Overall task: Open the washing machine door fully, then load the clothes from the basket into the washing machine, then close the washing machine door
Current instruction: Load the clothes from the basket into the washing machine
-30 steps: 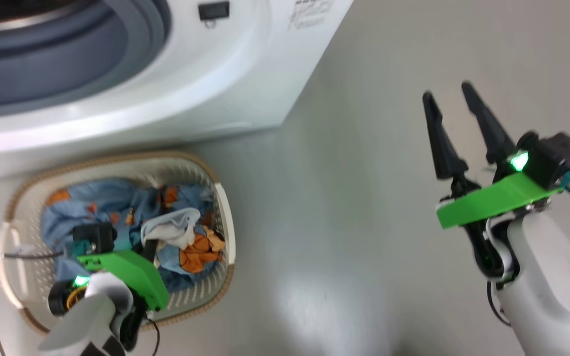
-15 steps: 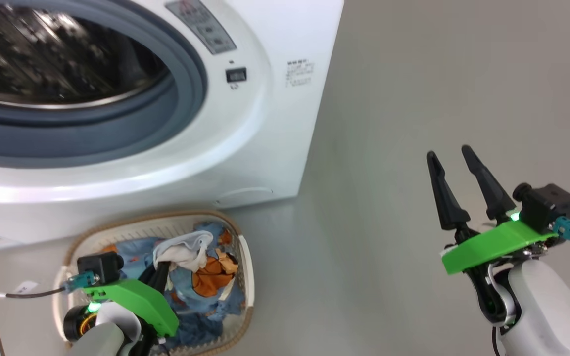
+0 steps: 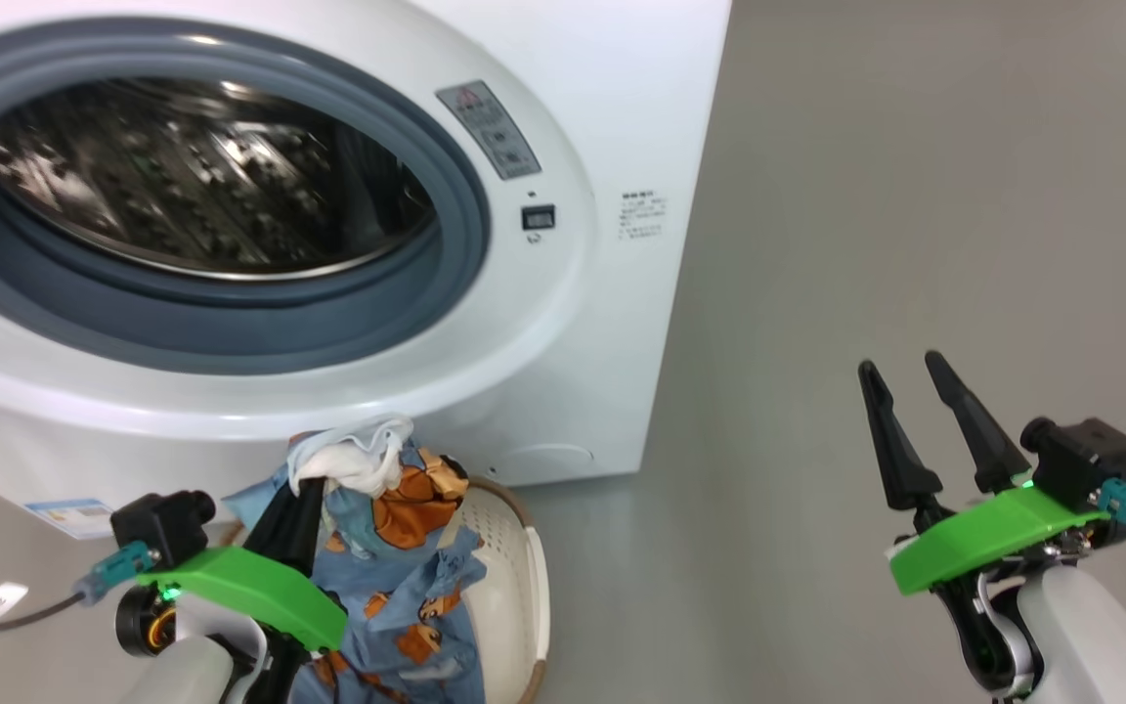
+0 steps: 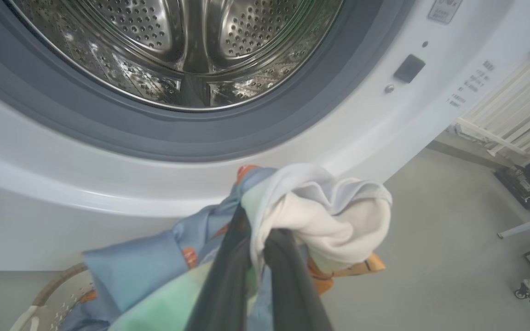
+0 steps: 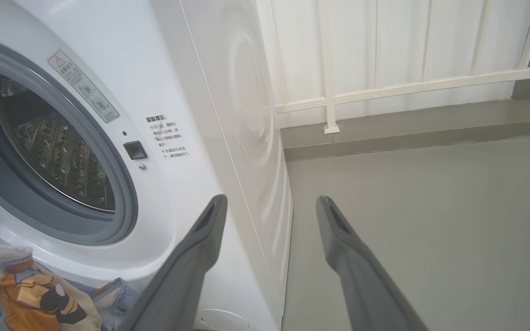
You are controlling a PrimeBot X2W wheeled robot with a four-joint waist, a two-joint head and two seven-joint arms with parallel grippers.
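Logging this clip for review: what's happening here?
The left gripper is shut on a bunch of clothes, held up over the basket, just below the open drum of the washer. The drum looks empty. The right gripper hangs open beside the washer over the floor, holding nothing.

Bright, even, diffuse indoor light — shadows stay faint on the grey floor [image 3: 866, 244]. A soft glare band runs along the white lower front of the washing machine [image 3: 563, 372], and its steel drum [image 4: 182, 46] glitters with small reflections. Close to the lens, the fingers [image 4: 292, 294] of the left end effector [image 4: 260, 230] blur, while the clothes [image 4: 338, 220] look sharp — wide-angle bowing curves the wrist views' edges.
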